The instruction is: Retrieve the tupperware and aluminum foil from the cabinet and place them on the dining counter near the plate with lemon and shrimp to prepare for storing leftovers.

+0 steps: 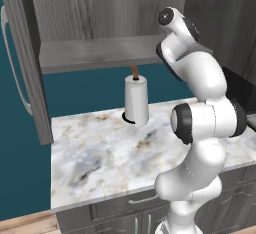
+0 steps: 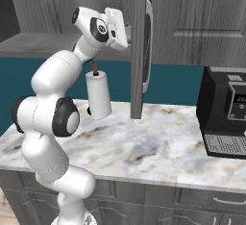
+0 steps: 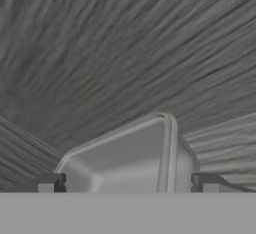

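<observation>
Tupperware point(image 3: 127, 160): we see opaque grey, shallow rectangular container with rounded corners, lying flat on grey wood-grain cabinet shelf point(image 3: 125, 43). Cabinet point(image 1: 95, 53): grey wood-grain, door swung open, long curved silver handle point(image 2: 148, 46) on door, shelf above marble top.

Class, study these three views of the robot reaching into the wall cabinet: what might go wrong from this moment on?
1. The open gripper straddles the tupperware wide; closing off-centre may push the grey container along the cabinet shelf rather than grip it.
2. The open door stands close beside the arm; pulling back might clip it.
</observation>
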